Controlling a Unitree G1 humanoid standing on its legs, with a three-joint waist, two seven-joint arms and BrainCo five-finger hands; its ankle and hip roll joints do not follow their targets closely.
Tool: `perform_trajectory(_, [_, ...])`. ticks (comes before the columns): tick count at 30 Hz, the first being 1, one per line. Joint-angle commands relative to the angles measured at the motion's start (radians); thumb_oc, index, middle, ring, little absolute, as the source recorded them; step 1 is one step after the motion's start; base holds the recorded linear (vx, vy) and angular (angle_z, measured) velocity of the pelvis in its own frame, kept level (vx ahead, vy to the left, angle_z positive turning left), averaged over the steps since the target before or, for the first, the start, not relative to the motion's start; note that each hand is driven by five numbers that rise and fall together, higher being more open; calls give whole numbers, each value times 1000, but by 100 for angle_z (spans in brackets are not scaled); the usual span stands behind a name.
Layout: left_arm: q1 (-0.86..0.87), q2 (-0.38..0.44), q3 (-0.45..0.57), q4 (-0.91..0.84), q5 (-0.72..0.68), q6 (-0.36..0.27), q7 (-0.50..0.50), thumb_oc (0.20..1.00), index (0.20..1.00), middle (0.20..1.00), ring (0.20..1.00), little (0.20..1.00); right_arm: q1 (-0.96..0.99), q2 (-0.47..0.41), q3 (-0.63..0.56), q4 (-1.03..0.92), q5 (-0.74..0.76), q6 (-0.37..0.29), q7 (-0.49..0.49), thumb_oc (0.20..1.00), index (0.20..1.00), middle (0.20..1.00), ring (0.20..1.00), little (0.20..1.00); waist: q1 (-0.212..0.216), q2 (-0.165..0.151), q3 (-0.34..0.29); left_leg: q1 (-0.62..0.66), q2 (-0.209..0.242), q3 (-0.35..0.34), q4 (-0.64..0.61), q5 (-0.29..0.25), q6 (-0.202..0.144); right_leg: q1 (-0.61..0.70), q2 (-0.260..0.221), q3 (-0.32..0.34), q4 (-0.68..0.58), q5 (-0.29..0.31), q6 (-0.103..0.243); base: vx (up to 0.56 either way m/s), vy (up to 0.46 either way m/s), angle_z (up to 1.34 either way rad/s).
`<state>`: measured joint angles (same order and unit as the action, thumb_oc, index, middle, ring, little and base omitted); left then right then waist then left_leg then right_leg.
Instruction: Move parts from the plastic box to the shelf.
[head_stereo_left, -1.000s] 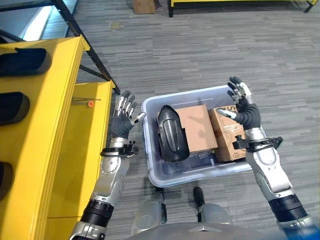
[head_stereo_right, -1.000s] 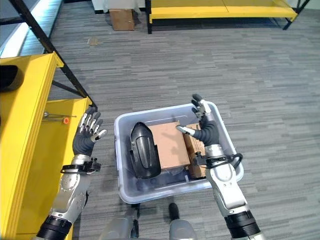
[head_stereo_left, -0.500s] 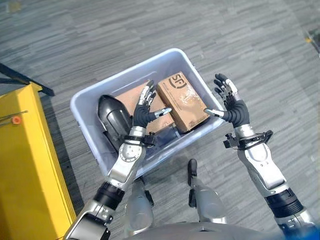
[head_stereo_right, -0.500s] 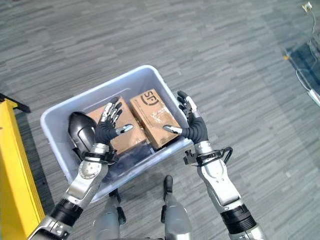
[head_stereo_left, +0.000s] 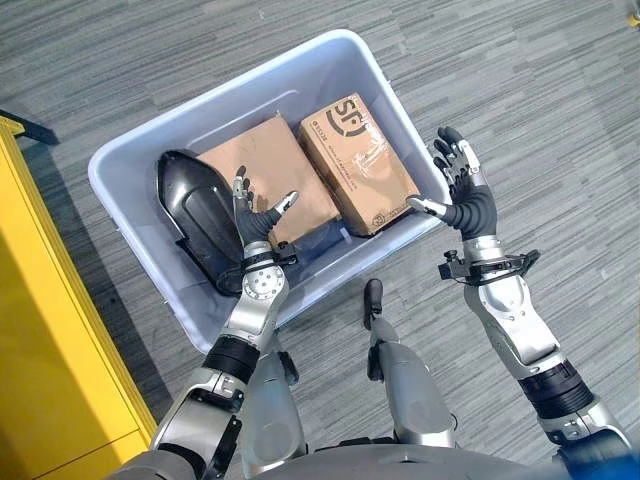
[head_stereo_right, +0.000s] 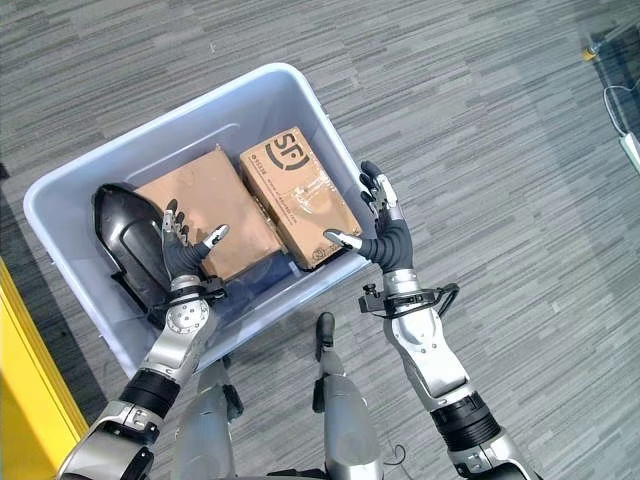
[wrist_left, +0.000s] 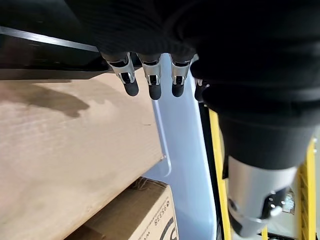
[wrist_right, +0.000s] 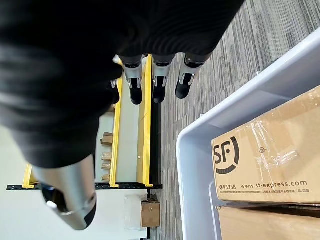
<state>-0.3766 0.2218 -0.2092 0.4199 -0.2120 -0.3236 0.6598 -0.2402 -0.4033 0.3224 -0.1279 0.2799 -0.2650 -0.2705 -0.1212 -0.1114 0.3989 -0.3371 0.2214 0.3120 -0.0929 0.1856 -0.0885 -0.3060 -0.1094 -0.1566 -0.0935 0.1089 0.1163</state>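
Observation:
A grey plastic box (head_stereo_left: 240, 108) stands on the floor in front of me. It holds a black moulded part (head_stereo_left: 195, 222) at its left, a plain cardboard box (head_stereo_left: 265, 165) in the middle and a printed carton (head_stereo_left: 360, 165) at the right. My left hand (head_stereo_left: 255, 215) is open inside the box, fingers straight up between the black part and the plain cardboard box (wrist_left: 65, 150), holding nothing. My right hand (head_stereo_left: 462, 195) is open just outside the box's right wall, palm facing the printed carton (wrist_right: 270, 150).
The yellow shelf (head_stereo_left: 40, 330) runs along the left edge, close beside the box. Grey striped carpet surrounds the box. Far yellow racks (wrist_right: 132, 145) stand across the room in the right wrist view.
The camera has swung, shifting the whole scene. My left hand has dropped from above the cardboard box to the near wall beside the black part. The right hand has moved lower by the right wall.

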Motion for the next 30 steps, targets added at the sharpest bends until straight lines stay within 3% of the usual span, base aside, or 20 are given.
perform_trajectory(1, [-19,49,60,-10,97,-51,110,1000,1000,1000,1000,1000,-33,22,-48,-53,-18,-87,-26,1000,1000,1000,1000,1000,-9,-44,-20,23,67,-18,6,6,-87,-62,-38,36,6,64,78,-35,-33,-7])
perform_trajectory(13, [-27,77,111,57,143,-52,215,1000,1000,1000,1000,1000,-9,4,-36,-77,14,-116,-9,1000,1000,1000,1000,1000,-15,-78,-16,-50,76,-36,6,28,-98,-126,-20,35,6,81,79,-25,-15,1])
perform_trajectory(21, [22,85,147,-18,172,-64,248,1000,1000,1000,1000,1000,27,-12,-53,-93,26,-125,-6,1000,1000,1000,1000,1000,-8,-77,-7,-71,80,-46,6,37,-104,-136,-19,23,6,81,78,0,-1,0])
perform_trajectory(28, [-75,103,106,238,170,-17,238,1000,1000,1000,1000,1000,9,-12,-31,-81,37,-133,-6,1000,1000,1000,1000,1000,-29,-95,-4,-102,84,-48,6,45,-110,-166,-14,20,6,89,79,-6,-5,6])
perform_trajectory(30, [-129,89,98,332,107,-19,210,1000,1000,1000,1000,1000,3,-13,-18,-76,40,-135,-3,1000,1000,1000,1000,1000,-40,-101,-7,-103,85,-45,6,46,-111,-170,-14,20,6,92,79,4,14,6])
